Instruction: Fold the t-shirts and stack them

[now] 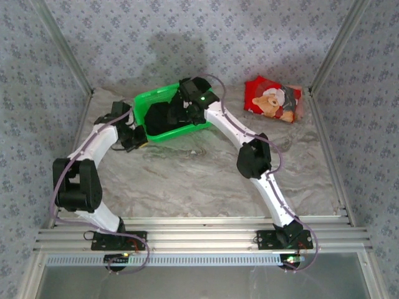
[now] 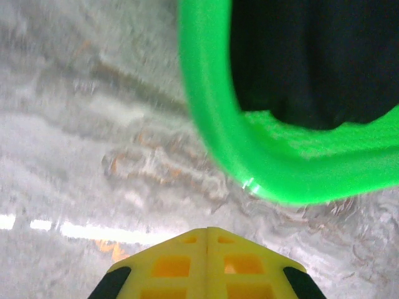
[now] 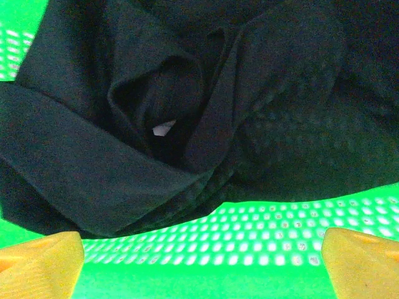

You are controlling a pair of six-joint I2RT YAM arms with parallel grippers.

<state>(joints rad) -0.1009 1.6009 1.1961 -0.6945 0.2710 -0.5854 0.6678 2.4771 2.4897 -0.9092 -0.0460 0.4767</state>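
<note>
Top view: the green basket sits toward the far left of the bench, with the black shirt heaped inside it as a dark mass whose folds cannot be made out. The right arm reaches over the basket and its wrist covers part of the shirt and its own fingers. The left end effector sits just outside the basket's near left corner; its jaws are too small to read here. The red shirt lies folded near the far right corner, bear print up, well apart from the basket.

Left wrist view: the yellow fingers are pressed together with nothing between them, over bare bench beside the blurred basket rim. The shirt inside is cut off by the frame.

Right wrist view: the right end effector stands wide apart, only its fingertips showing at the lower corners, above the mesh floor. The crumpled black shirt lies just beyond them, a small pale tag showing in a fold.
</note>
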